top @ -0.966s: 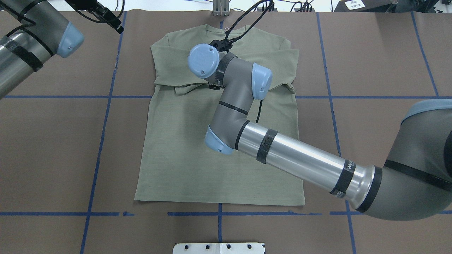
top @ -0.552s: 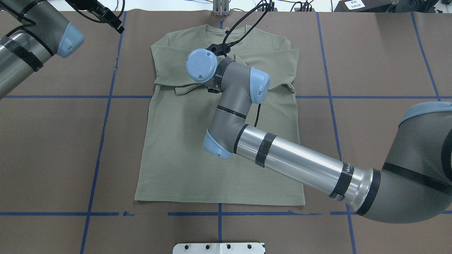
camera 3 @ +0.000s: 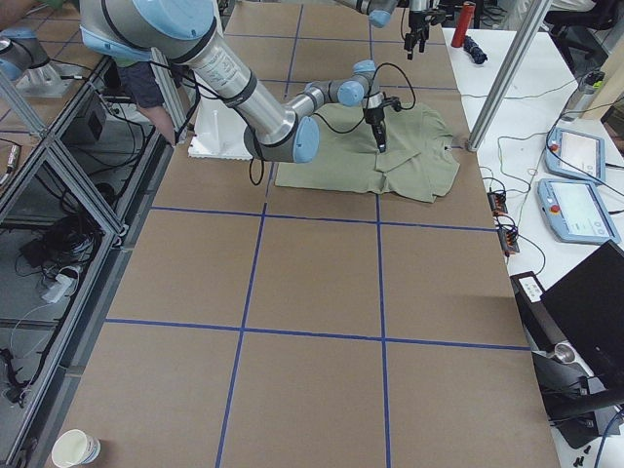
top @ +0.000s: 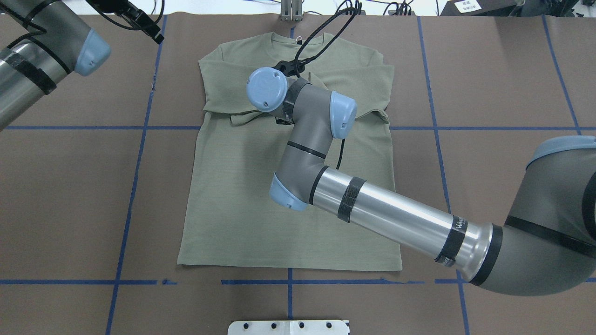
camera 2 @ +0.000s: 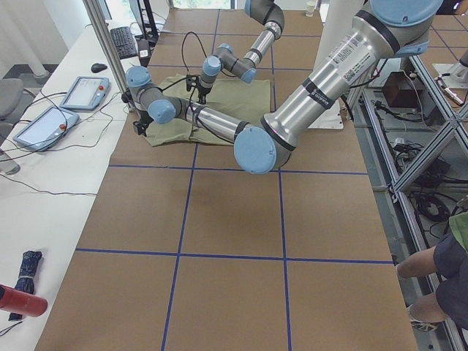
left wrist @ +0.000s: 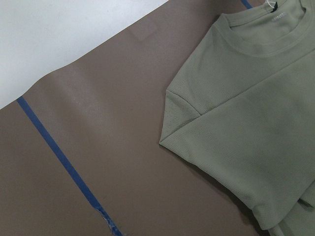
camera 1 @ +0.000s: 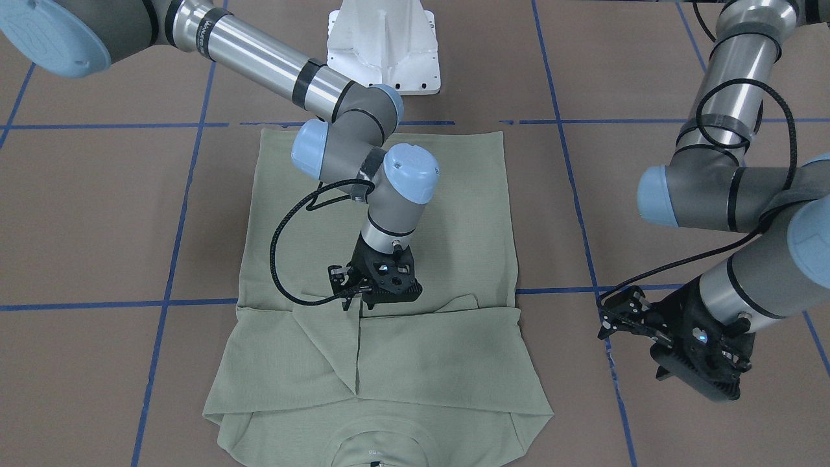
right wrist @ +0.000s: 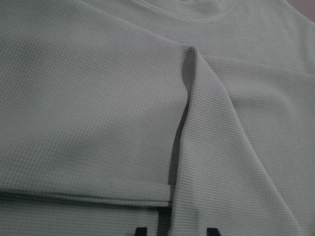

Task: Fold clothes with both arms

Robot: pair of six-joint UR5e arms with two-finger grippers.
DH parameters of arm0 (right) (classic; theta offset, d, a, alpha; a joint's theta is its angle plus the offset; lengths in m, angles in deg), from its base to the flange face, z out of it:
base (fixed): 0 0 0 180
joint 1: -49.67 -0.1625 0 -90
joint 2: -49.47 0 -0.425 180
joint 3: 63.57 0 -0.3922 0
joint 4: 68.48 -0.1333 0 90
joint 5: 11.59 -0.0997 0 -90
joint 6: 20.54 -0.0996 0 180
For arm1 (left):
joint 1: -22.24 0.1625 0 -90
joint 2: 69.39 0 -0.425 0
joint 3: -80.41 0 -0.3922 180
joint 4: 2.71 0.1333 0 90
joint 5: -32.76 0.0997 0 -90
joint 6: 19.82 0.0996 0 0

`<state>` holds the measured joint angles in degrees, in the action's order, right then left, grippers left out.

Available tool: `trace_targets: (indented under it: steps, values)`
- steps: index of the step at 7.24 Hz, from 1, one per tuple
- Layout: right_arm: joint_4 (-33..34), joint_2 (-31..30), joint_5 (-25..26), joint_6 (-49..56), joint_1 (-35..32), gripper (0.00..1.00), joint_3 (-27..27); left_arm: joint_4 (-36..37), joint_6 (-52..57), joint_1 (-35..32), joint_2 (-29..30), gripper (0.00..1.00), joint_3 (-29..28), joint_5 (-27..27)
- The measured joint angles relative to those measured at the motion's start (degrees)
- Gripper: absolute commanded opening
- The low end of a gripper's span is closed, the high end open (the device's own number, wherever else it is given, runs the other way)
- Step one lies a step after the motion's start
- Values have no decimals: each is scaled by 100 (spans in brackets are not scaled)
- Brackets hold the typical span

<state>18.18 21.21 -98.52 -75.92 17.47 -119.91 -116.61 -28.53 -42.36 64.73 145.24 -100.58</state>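
Right wrist-mounted view: my right claw (right wrist: 175,231) is about half open just above the shirt (right wrist: 256,44) and its folded sleeves (right wrist: 88,113). I'd lift straight up, snagging nothing.

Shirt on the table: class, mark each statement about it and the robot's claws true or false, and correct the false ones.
1. Both sleeves lie folded across the shirt's chest. True.
2. The left claw touches the shirt. False: it hangs over the table beside the shirt.
3. The right claw is above the shirt, near the sleeve ends. True.
4. The collar lies nearest the robot's base. False: the hem does; the collar is on the far side.
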Motion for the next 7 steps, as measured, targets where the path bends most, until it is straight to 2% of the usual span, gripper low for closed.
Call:
trace_targets:
  steps: [1,2,7]
  values:
    - [0,-6,0,-1,11,9,0,0,1,0,0,100,2,0]
    - [0,-13,0,-7,21,0,0,0,1,0,0,100,3,0]
    - [180,-45,-13,210,-93,0,-129,8,-15,0,-6,100,53,-8]
